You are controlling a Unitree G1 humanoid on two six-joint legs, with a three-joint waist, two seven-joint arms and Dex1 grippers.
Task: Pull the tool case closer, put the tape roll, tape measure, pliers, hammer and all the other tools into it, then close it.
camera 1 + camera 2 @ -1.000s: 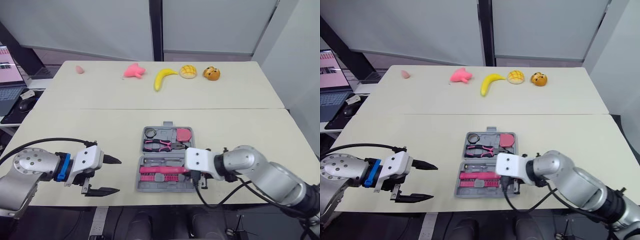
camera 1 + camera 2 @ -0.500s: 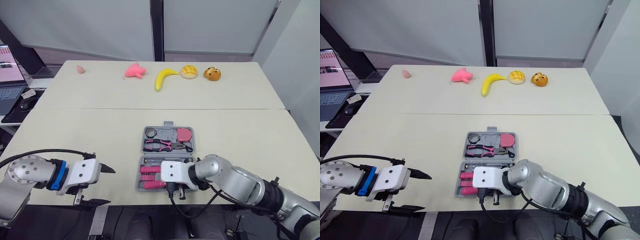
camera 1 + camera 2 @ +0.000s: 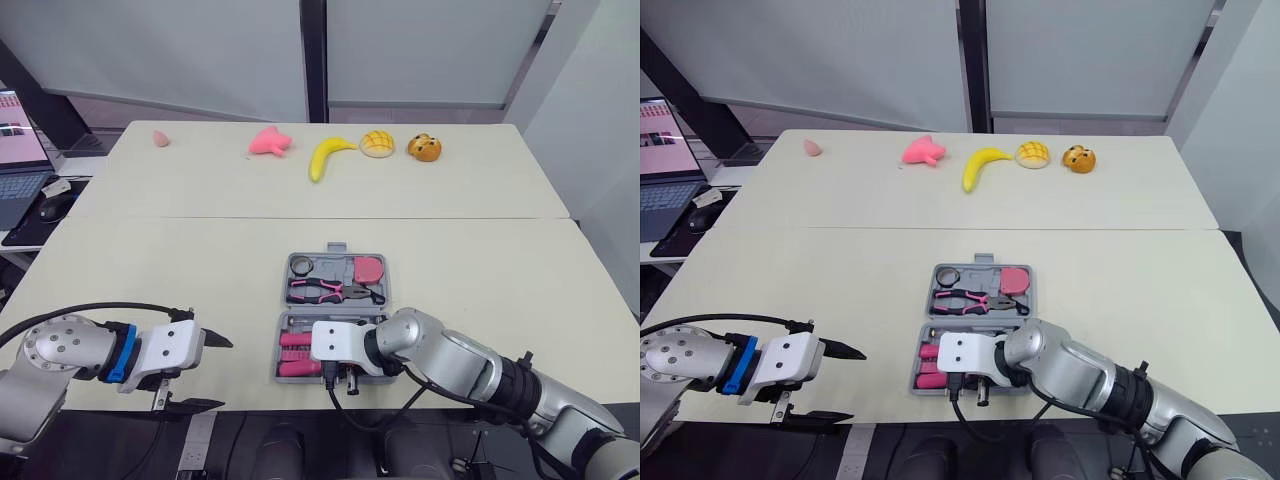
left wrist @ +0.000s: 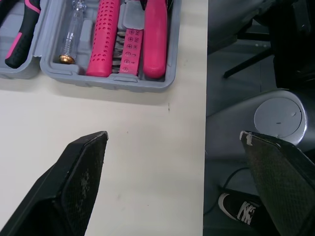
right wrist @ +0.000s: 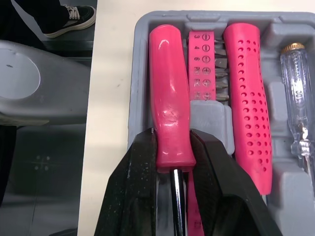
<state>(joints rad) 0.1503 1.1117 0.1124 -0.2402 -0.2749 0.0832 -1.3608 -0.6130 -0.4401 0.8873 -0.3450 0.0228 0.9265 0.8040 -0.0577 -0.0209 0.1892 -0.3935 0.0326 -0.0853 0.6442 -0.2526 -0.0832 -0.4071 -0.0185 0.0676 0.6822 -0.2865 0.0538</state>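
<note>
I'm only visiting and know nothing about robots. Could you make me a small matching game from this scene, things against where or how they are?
Things:
1. banana
2. pliers
3. pink-handled tool
4. left gripper

Places or states:
A. between the fingers of the right gripper
B. open, left of the tool case
C. on the far table
D. in the tool case's far half

Pairs: 1-C, 2-D, 3-A, 4-B.
</note>
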